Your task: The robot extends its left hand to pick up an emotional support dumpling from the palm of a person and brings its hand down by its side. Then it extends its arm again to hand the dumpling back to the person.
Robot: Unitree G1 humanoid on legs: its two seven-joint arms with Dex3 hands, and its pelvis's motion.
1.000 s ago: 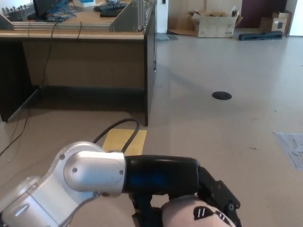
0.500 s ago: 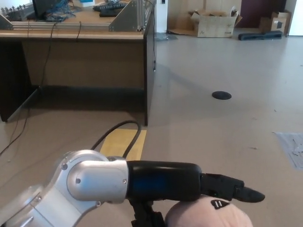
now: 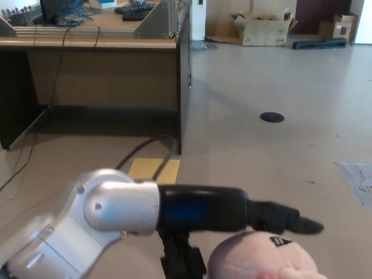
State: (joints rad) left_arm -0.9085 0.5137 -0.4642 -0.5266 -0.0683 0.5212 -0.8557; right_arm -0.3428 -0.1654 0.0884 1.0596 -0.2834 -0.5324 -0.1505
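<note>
The emotional support dumpling, a pale pink plush with small black face marks, shows at the bottom edge of the head view, cut off by the frame. My left arm comes in from the lower left, silver at the elbow and black along the forearm. My left hand lies just above the dumpling's top, open, with its fingers stretched flat toward the right. I cannot see what holds the dumpling up from below. My right hand does not show.
A wooden desk with cables and a keyboard stands at the back left. A black cable runs over a yellow floor patch. A round black floor cap and cardboard boxes lie farther off.
My left hand's fingers, curled around the dumpling a second ago, have straightened out flat above it. The dumpling now shows a little higher in the picture.
</note>
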